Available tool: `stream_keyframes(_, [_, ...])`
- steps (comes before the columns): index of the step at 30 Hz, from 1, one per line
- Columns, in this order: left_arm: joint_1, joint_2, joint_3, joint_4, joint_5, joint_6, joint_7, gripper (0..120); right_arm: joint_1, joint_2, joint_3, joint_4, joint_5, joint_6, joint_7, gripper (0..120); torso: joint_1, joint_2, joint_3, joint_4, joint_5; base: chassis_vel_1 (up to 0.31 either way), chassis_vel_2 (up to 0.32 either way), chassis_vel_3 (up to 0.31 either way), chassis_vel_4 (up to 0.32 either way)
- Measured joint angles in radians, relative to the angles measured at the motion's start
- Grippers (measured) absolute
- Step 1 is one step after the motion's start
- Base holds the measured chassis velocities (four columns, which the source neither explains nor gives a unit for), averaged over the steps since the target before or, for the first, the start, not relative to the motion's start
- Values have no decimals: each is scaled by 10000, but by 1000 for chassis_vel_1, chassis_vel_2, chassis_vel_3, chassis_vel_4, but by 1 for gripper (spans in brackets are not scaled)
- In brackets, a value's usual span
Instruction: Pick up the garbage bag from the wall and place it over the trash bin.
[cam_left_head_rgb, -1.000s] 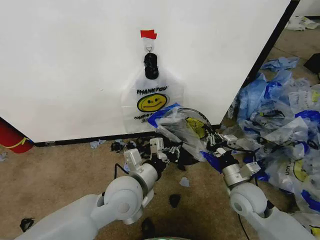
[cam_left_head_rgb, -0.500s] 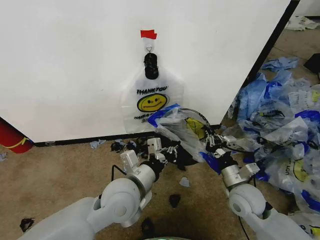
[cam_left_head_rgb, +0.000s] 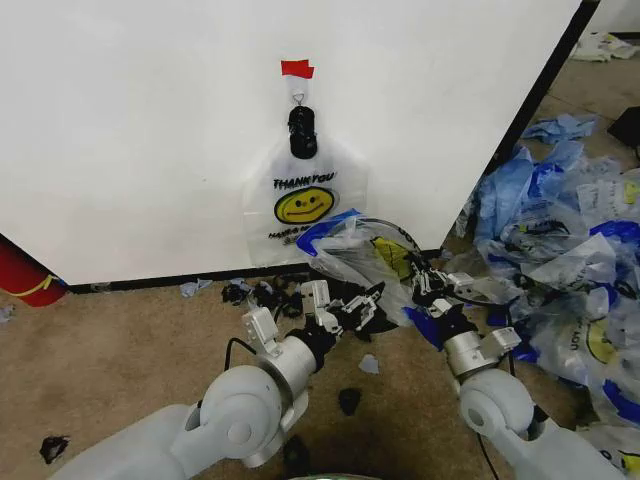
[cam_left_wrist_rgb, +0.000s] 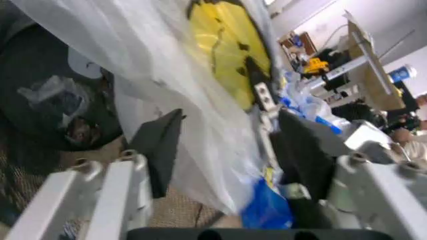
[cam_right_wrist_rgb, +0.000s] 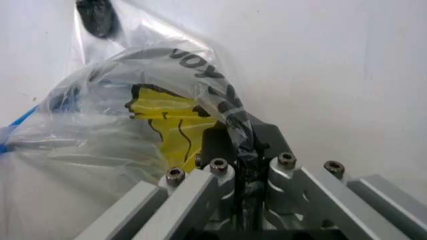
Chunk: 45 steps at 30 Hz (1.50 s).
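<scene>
Head view: my right gripper (cam_left_head_rgb: 425, 283) is pinching the garbage bag (cam_left_head_rgb: 365, 252) over the trash bin (cam_left_head_rgb: 372, 306); my open left gripper (cam_left_head_rgb: 345, 303) should be closing on the near rim, stretching gently.

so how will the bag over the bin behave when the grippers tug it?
Probably floppy: the bag lies crumpled over the bin, holding no shape. Likely very light, since the film is thin and see-through. Possibly slippery: the right gripper is shut on a bunched fold, the left gripper open around loose film, so it may slide or stretch.
</scene>
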<state>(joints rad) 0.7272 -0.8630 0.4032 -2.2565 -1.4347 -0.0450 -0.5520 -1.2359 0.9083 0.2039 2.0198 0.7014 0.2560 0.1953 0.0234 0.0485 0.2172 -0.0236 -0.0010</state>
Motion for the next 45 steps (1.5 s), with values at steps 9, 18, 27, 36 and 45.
stream_keyframes(9, [-282,-81,128,248,-81,23,-315,84,-102,-40,102,37,-26,-2,-4,0,0,0,1,0,0,0,0,0,0])
stream_keyframes(18, [-326,-53,146,210,-77,-58,-329,49,-85,-40,143,81,7,-11,-7,0,0,0,0,0,0,0,0,0,0])
stream_keyframes(27, [-346,-18,173,216,-34,-198,-226,15,-62,-52,104,113,25,-32,-10,0,0,0,0,0,0,0,0,0,0])
stream_keyframes(36, [-247,-20,167,212,10,-206,-266,0,-92,-29,117,123,30,-35,-10,0,0,0,0,0,1,0,0,0,0])
stream_keyframes(45, [-46,54,66,87,105,-199,-281,0,-105,30,192,287,631,-120,126,0,0,0,0,0,1,0,0,0,0])
